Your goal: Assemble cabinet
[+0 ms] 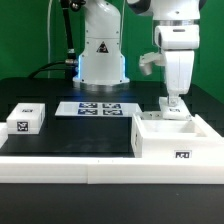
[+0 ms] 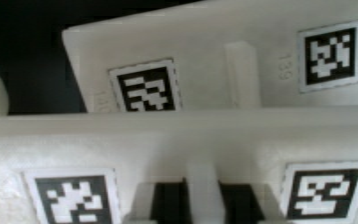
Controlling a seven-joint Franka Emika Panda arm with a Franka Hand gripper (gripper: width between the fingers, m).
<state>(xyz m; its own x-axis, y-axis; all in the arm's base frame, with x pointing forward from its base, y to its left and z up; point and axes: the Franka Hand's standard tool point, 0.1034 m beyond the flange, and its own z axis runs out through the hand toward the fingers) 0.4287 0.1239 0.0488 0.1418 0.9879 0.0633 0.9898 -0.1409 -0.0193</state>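
The cabinet (image 1: 168,138) is a large white open box at the exterior view's right, with a marker tag on its near wall. My gripper (image 1: 173,101) hangs straight down over its far edge, with its fingers close together on a small white tagged panel (image 1: 172,113) lying about flat there. In the wrist view this panel (image 2: 197,150) fills the near part, with a tag on each side and a white rib between two dark strips at my jaws. Beyond it lies another white face (image 2: 211,60) with two tags, likely the cabinet.
A small white tagged block (image 1: 25,119) sits at the exterior view's left. The marker board (image 1: 98,108) lies at the middle back, before the robot base (image 1: 102,60). A long white ledge (image 1: 70,166) runs along the front.
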